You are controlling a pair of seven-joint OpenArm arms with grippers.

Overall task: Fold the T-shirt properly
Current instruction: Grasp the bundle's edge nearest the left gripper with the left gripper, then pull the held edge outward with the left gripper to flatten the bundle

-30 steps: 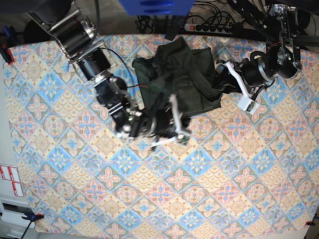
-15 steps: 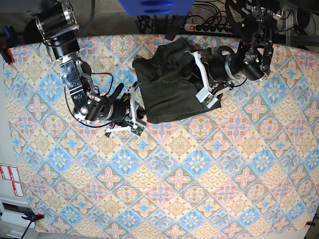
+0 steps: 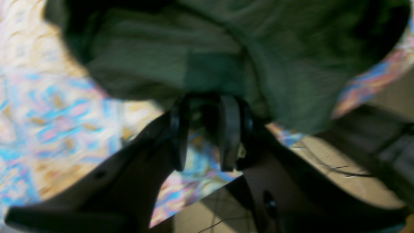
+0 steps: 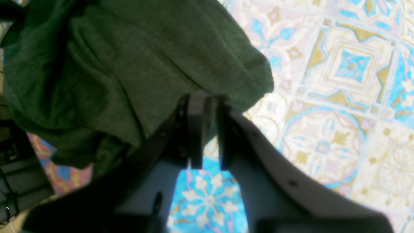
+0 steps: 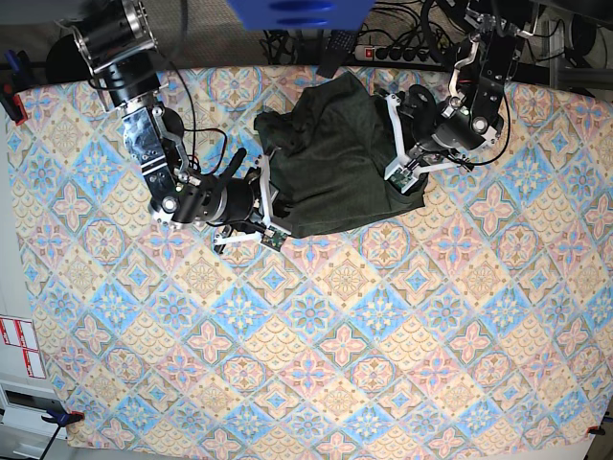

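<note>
The patterned worktop [image 5: 316, 345] carries the T-shirt [image 5: 335, 158], bunched into a rough block near the middle of its far edge. The right end effector [image 4: 204, 136] and the left end effector [image 3: 207, 129] both look nearly closed but empty, above the shirt. The left should open, then go down and grip the shirt while the right waits
</note>
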